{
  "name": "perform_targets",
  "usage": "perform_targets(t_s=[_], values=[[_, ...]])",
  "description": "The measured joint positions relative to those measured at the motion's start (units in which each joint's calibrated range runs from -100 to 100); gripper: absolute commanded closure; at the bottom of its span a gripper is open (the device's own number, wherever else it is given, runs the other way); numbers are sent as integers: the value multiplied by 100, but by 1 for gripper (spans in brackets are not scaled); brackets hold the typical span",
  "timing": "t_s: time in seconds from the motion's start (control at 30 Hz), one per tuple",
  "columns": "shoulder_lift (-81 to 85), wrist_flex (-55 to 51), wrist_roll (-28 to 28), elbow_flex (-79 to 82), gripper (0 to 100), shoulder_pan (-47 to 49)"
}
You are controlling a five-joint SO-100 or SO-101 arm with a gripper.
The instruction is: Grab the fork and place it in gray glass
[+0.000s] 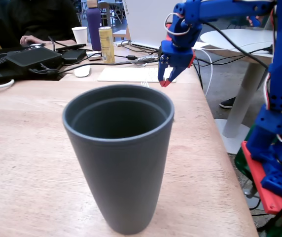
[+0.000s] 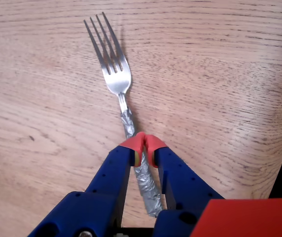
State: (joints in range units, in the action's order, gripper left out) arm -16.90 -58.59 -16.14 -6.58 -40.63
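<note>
wooden table [image 2: 220,74], silver fork [image 2: 115,74], foil-wrapped handle

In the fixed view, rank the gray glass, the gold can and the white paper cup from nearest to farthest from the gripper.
Measured from the gripper in the fixed view:
1. gray glass, in the foreground, below and left of it.
2. gold can, further back on the table, to its left.
3. white paper cup, farthest left, beyond the can.

One fork [image 2: 118,79] under the claw [image 2: 143,144]; one gray glass [image 1: 119,155] nearer than it; one white cup [image 1: 80,35], one gold can [image 1: 106,44] beyond.
</note>
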Motion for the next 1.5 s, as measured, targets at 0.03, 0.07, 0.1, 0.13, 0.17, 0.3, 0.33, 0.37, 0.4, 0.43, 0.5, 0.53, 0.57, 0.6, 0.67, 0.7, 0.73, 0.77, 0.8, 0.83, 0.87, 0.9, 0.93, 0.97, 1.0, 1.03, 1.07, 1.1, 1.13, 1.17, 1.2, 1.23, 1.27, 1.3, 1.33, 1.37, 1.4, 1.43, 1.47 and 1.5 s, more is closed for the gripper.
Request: perform_targets(t_s=[0.03, 0.07, 0.1, 0.13, 0.17, 0.3, 0.33, 0.37, 0.4, 0.43, 0.5, 0.53, 0.57, 0.6, 0.67, 0.7, 0.73, 0.77, 0.8, 0.83, 0.87, 0.9, 0.93, 0.97, 1.0, 1.03, 1.07, 1.1, 1.13, 1.17, 1.2, 1.23, 1.27, 1.3, 1.33, 1.37, 1.4, 1.43, 1.47, 1.5], values=[[0, 0, 34, 0, 100, 0], [0, 0, 117, 0, 100, 0], [0, 0, 239, 0, 100, 0], [0, 0, 352, 0, 100, 0], [0, 0, 410, 0, 100, 0], [0, 0, 430, 0, 85, 132], [0, 0, 415, 0, 78, 169], [0, 0, 410, 0, 72, 169], [0, 0, 410, 0, 67, 169], [0, 0, 410, 0, 63, 169], [0, 0, 410, 0, 59, 169], [0, 0, 410, 0, 59, 169], [0, 0, 410, 0, 59, 169], [0, 17, 410, 0, 59, 160], [-190, 17, 410, 0, 59, 94], [-277, 17, 410, 0, 59, 47], [-303, 17, 410, 0, 59, 28], [-303, 17, 410, 0, 60, 28], [-303, 17, 410, 0, 60, 28], [-303, 17, 410, 0, 60, 38], [-303, 17, 410, 0, 60, 28], [-355, 17, 410, -9, 60, 28], [-467, 17, 410, -18, 60, 28], [-588, 17, 410, -18, 60, 28], [-683, 17, 410, -18, 60, 28], [-709, 17, 410, -18, 60, 28], [-709, 17, 410, -18, 60, 28], [-709, 17, 410, -27, 60, 28], [-709, 17, 410, -27, 60, 28], [-709, 17, 410, -27, 60, 28], [-752, 17, 410, -27, 60, 38], [-830, 17, 410, -108, 60, 47], [-968, -8, 410, -280, 60, 47], [-1124, -8, 410, -505, 60, 47], [-1288, -8, 410, -748, 60, 38], [-1340, -8, 410, -893, 60, 47], [-1349, -8, 410, -965, 60, 56], [-1349, -8, 410, -983, 60, 56], [-1349, -8, 410, -983, 60, 56], [-1349, -25, 410, -983, 60, 56]])
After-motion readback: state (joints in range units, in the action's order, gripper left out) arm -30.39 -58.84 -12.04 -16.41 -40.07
